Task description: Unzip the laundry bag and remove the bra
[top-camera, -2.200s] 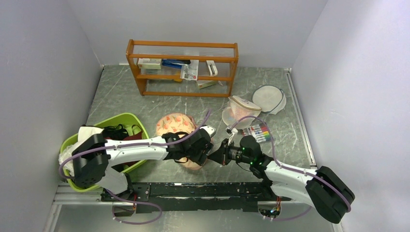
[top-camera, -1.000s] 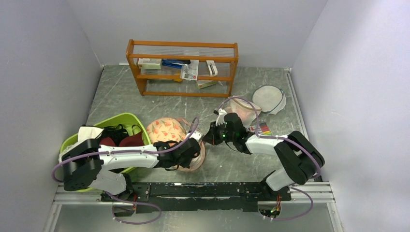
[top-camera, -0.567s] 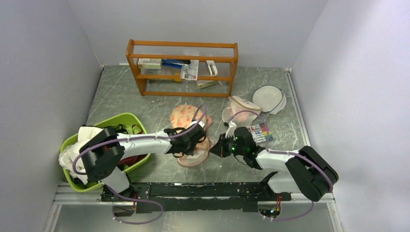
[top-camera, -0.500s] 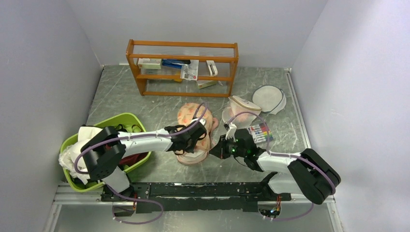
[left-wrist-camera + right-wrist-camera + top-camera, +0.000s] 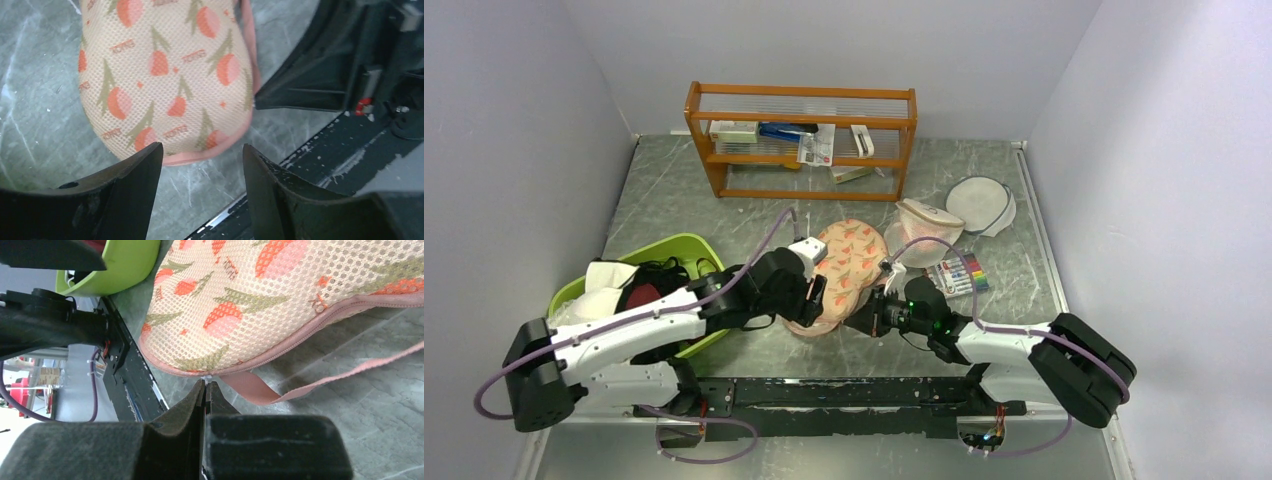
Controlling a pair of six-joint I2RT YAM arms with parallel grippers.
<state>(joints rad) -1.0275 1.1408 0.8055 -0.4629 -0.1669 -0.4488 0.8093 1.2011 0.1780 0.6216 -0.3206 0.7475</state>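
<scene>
Jaws on my left gripper point(image 5: 201, 150) stand wide apart with nothing between them. It hovers just above the near lobe of the laundry bag point(image 5: 165, 75), and I cannot tell whether a finger touches the mesh. Further right, the jaws of my right gripper point(image 5: 205, 385) are pressed together on a small pale tab at the bag's pink seam. I take that tab to be the zip pull point(image 5: 205, 376). A pink strap point(image 5: 310, 382) trails off from there toward the right of the frame.

As I judge it, the unzipping is only at its start. The zip line in the right wrist view runs closed along the pink edge, I see no gap in the bag, and no bra shows in any view. The whole zip has yet to be drawn open, and then the bra has to come out.

From overhead, the bag lies flat with its print side up in the centre of the frame, between the two grippers. Its long axis slants from lower left to upper right. One lobe sits toward the black rail point(image 5: 824, 392) at the bottom, and the other points at the white mesh bag point(image 5: 924, 222).
</scene>
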